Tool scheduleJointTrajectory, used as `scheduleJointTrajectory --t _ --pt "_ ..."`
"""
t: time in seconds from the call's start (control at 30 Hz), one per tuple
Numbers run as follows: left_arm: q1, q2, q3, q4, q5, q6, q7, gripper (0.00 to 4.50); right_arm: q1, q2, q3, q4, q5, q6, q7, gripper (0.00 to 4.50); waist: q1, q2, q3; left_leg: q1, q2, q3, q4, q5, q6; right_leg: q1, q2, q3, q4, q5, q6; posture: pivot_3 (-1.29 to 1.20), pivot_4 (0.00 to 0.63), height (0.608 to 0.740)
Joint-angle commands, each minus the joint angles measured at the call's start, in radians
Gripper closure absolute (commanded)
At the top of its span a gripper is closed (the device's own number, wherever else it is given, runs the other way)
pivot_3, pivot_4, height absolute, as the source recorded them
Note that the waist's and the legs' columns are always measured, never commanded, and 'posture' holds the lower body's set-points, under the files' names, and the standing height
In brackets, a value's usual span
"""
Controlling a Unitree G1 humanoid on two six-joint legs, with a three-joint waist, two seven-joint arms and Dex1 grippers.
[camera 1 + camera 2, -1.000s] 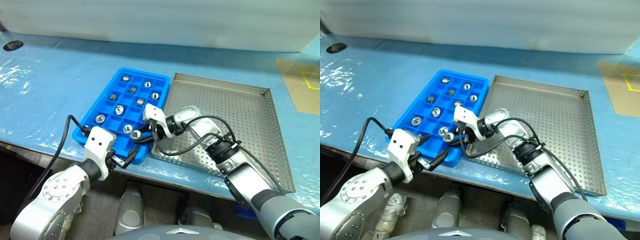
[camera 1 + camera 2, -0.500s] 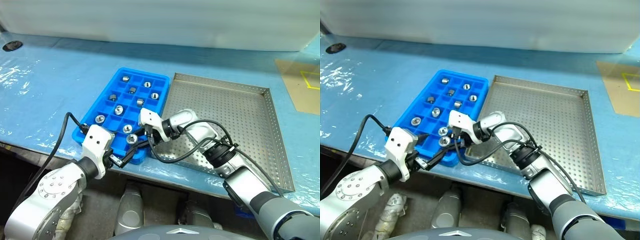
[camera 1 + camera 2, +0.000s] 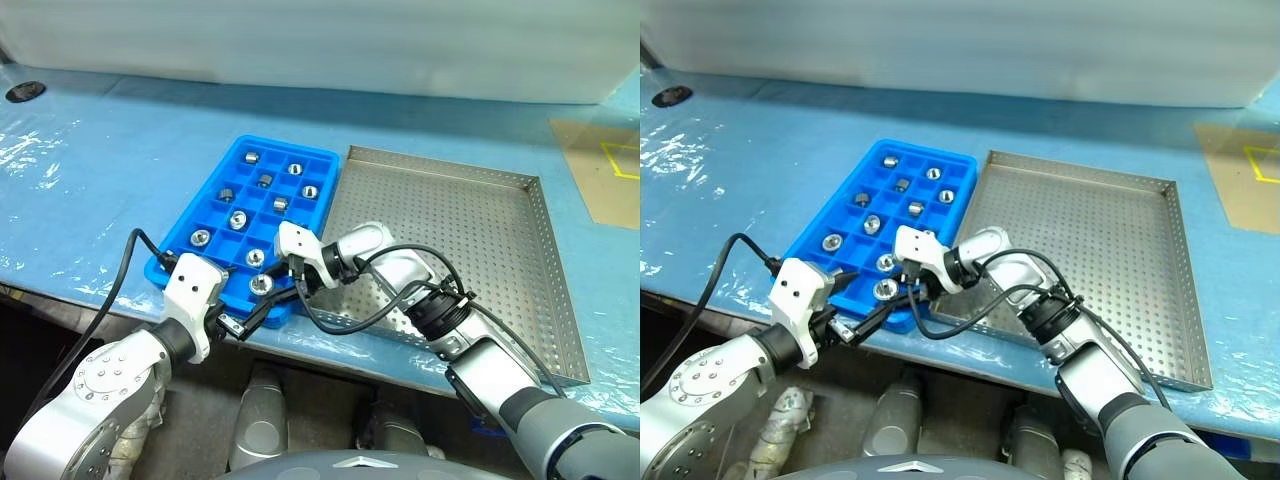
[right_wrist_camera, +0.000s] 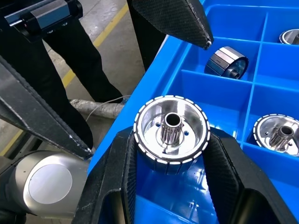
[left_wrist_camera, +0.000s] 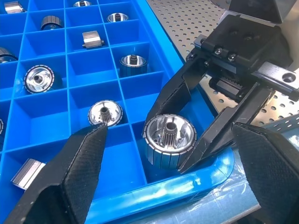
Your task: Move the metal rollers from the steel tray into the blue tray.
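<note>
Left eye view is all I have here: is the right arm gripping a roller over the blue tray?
Observer: Yes. The right gripper has its jaws shut on a roller, upright, hub facing up.
Operator: Which compartment?
Observer: The blue tray's near corner compartment, on the steel tray side; the roller is partly down inside its walls.
Operator: And the left arm?
Observer: The left gripper is open, holding nothing.

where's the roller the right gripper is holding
The metal roller sits between the right gripper's fingers, low in a near-edge compartment of the blue tray, beside the steel tray.
</note>
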Motion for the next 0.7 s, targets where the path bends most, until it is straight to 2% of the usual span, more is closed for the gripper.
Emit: scheduleJointTrajectory --t 0.03,0.17,0.43,0.7 --pt "-0.016 0.014 0.011 -0.007 -0.006 -0.023 -0.005 0.0 0.006 0.001 -0.008 -0.043 0.019 0.004 0.009 2.9 -0.001 0.0 0.0 0.0 0.0 0.0 0.0 0.0 0.0 0.0 0.0 0.0 0.0 0.0 0.0 0.46 0.15 0.74" --pt "-0.018 0.02 0.006 0.002 -0.005 -0.03 -0.01 0.0 0.012 0.01 -0.023 -0.034 0.022 0.01 -0.01 2.9 -0.001 0.0 0.0 0.0 0.0 0.0 0.0 0.0 0.0 0.0 0.0 0.0 0.0 0.0 0.0 0.45 0.15 0.74" --pt "-0.046 0.032 -0.009 0.026 -0.004 -0.037 -0.015 0.0 0.013 0.014 -0.038 -0.029 0.021 0.019 -0.034 0.05 -0.003 0.0 0.0 0.0 0.0 0.0 0.0 0.001 -0.001 0.0 0.0 0.0 0.0 0.0 0.0 0.43 0.15 0.74" --pt "-0.129 0.041 -0.042 0.093 -0.014 -0.06 -0.051 0.0 0.012 0.0 -0.183 -0.005 0.073 0.01 -0.108 0.05 -0.007 0.0 0.0 0.001 0.0 0.0 0.001 0.001 -0.002 0.0 0.0 0.0 0.002 0.0 -0.001 0.34 0.15 0.74"
